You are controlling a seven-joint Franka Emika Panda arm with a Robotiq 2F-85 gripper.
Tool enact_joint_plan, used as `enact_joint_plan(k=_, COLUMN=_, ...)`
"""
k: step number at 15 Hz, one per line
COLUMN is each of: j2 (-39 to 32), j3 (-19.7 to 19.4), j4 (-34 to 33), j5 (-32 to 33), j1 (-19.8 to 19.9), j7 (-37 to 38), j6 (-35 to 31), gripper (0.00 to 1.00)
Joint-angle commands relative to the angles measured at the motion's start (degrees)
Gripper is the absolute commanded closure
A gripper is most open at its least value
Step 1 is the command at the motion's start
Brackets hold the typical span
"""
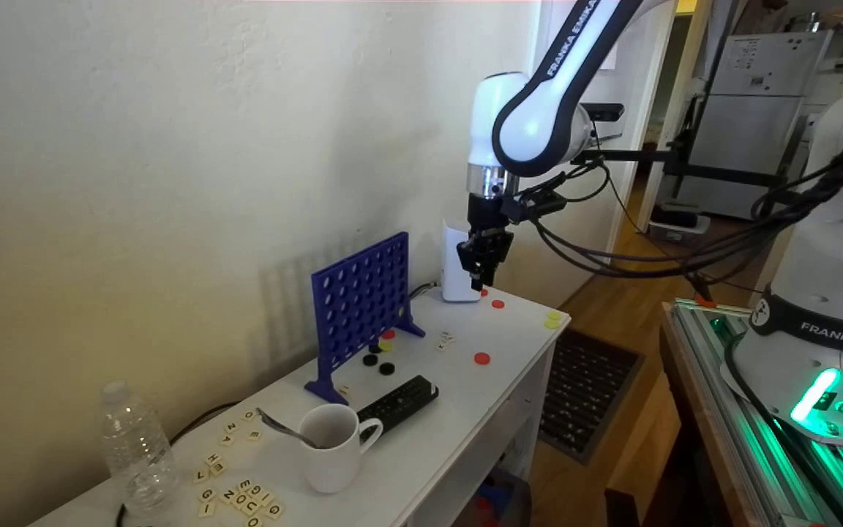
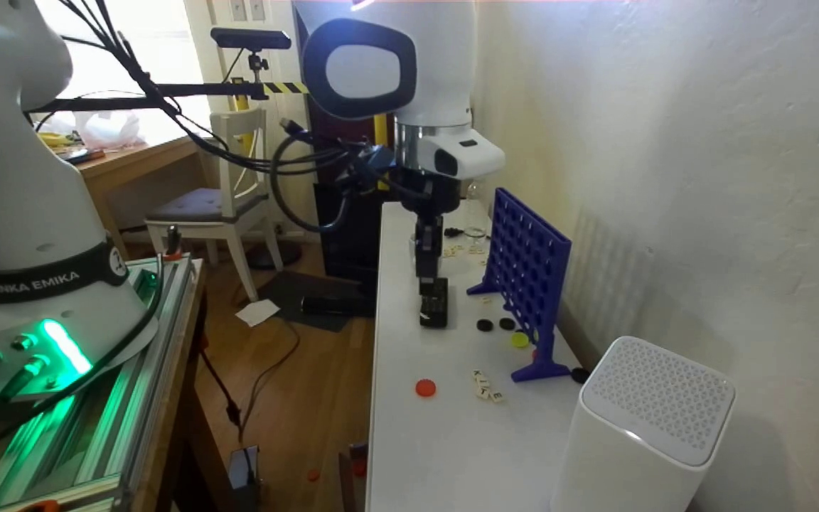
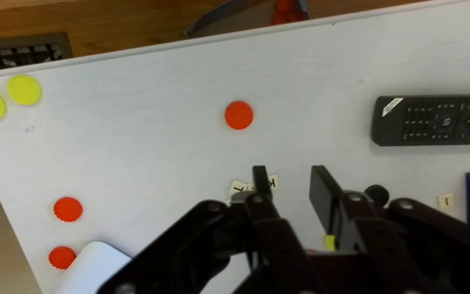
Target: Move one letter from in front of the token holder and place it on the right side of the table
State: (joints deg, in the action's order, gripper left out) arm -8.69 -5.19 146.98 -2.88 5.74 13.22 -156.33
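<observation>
Blue plastic token holder (image 1: pixel 361 300) stands upright on the white table (image 1: pixel 458 395), near the wall (image 1: pixel 173 183); robot arm (image 1: pixel 538 135) extends over the table; end effector (image 3: pixel 288 175) hangs above it, its 2 fingers (image 3: pixel 322 196) apart, bare white table showing through the gap; letter cluster (image 3: pixel 273 182) lies flat near 1 foot of the token holder, visible in both exterior views; in the wrist view 1 of the fingers hides part of that cluster, K readable, exact tile count unclear from there; lone letter (image 3: pixel 446 200), looks like I, lies flat just beside the opposite foot of the token holder, well apart from the fingers in the wrist view; looser spread of letters (image 1: pixel 249 506) lies mostly between the clear bottle (image 1: pixel 140 450) and the white cup (image 1: pixel 326 468), both upright; spoon (image 1: pixel 286 430) sticks out of the cup; black remote (image 1: pixel 399 402) lies just beside the cup, cannot tell if touching; 2 black discs (image 1: pixel 387 368) lie in front of the token holder, with 1 yellow disc (image 1: pixel 386 345) and 1 red disc (image 1: pixel 388 334) near its base; white box (image 1: pixel 458 274) stands upright near the wall, 2 red discs (image 3: pixel 67 209) near it; 2 yellow discs (image 3: pixel 24 89) lie close together near a table corner; 1 more red disc (image 3: pixel 239 115) lies between the letter cluster and the long table edge.
</observation>
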Motion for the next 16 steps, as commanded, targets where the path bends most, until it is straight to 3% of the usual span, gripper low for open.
enact_joint_plan(k=1, j2=-10.0, j3=-0.7, j4=-7.6, j5=-0.3, j1=-1.3, j7=1.7, j6=-2.1, gripper=0.97)
enact_joint_plan(k=3, j2=-14.6, j3=0.5, j4=-10.2, j5=-3.0, j1=-0.7, j7=0.2, j6=-5.1, gripper=1.0)
enact_joint_plan(k=4, j2=-9.3, j3=-0.8, j4=-6.6, j5=-1.3, j1=-1.3, j7=0.3, j6=-2.7, gripper=0.94)
enact_joint_plan(k=5, j2=-11.4, j3=-0.6, j4=-7.8, j5=-1.9, j1=-1.4, j7=0.2, j6=-3.7, gripper=0.99)
enact_joint_plan(k=10, j2=-14.6, j3=-0.4, j4=-10.0, j5=-2.4, j1=-1.5, j7=0.1, j6=-4.7, gripper=1.0)
enact_joint_plan(k=16, j2=-22.7, j3=3.5, j4=-13.1, j5=-8.6, j1=3.6, j7=-2.7, j6=-15.6, gripper=1.0)
